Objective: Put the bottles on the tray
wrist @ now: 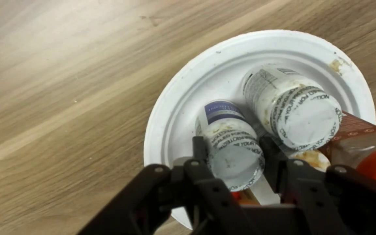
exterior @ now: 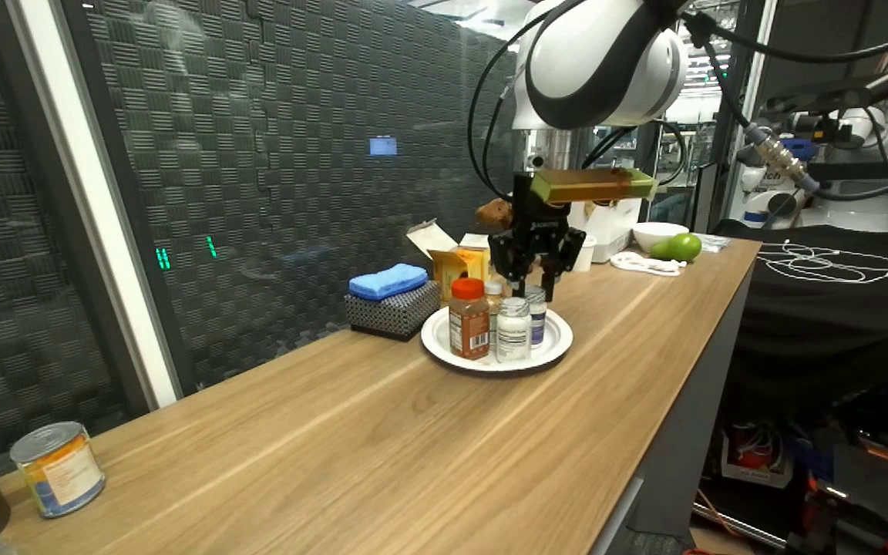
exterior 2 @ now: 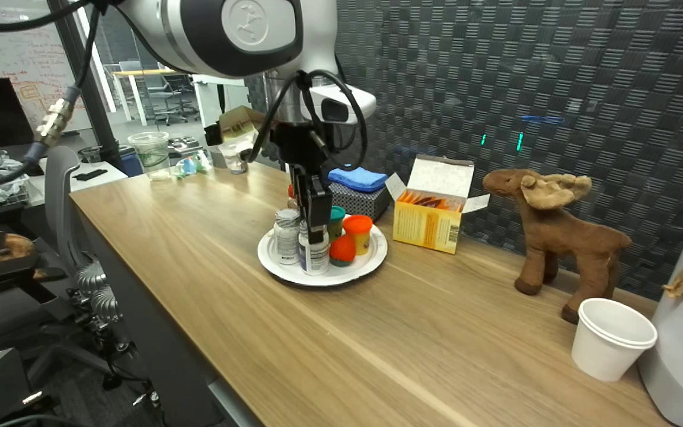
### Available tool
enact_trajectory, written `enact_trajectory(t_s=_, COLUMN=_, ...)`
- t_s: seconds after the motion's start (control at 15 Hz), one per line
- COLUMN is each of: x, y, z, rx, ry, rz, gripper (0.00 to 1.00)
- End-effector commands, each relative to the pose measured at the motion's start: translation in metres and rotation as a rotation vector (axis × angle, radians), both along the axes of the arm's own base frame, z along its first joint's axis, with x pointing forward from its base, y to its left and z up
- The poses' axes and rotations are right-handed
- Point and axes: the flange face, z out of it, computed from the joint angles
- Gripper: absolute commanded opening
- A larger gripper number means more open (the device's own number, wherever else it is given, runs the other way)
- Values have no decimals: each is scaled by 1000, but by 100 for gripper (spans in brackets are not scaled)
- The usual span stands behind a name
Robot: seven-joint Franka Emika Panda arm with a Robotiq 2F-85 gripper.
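Gripper set at a narrow spread and holding the purple-labelled white bottle near its top, a finger on each side; in the wrist view one finger lies between it and the grey-labelled white bottle. Held bottle stands upright on the white plate, at 3 o'clock in an exterior view (12 taken as the side farthest from the camera). There too: grey-labelled white bottle at 5, red-capped spice bottle at 8, a pale-lidded bottle partly hidden between them. In an exterior view the orange-lidded tub stands between 2 and 3 o'clock on the plate, the teal-lidded tub at 1, partly behind the gripper; a round red-and-green piece, too small to identify, sits near 4. Off the plate, on the wooden bench: opened yellow box at 2 o'clock, brown plush moose at 3.
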Motion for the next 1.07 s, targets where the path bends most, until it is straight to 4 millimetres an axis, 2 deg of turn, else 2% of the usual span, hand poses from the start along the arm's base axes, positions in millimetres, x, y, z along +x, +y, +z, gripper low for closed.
enact_trajectory(t_s=0.0, x=4, y=2, z=8, rx=5, ry=-3, rz=17, gripper=72)
enact_trajectory(t_s=0.27, x=-14, y=9, z=35, rx=-61, ry=-25, rz=67, gripper=99)
enact_trajectory(t_s=0.4, x=-28, y=15, z=56, rx=-104, ry=-43, rz=117, gripper=100)
enact_trajectory(t_s=0.73, x=-87, y=47, z=109, rx=-174, ry=-110, rz=228, gripper=100)
enact_trajectory(t_s=0.8, x=-52, y=36, z=88, rx=-144, ry=-74, rz=184, gripper=99)
enact_trajectory(t_s=0.87, x=-61, y=40, z=96, rx=-147, ry=-84, rz=191, gripper=99)
enact_trajectory(t_s=1.0, x=-63, y=40, z=94, rx=-147, ry=-79, rz=191, gripper=100)
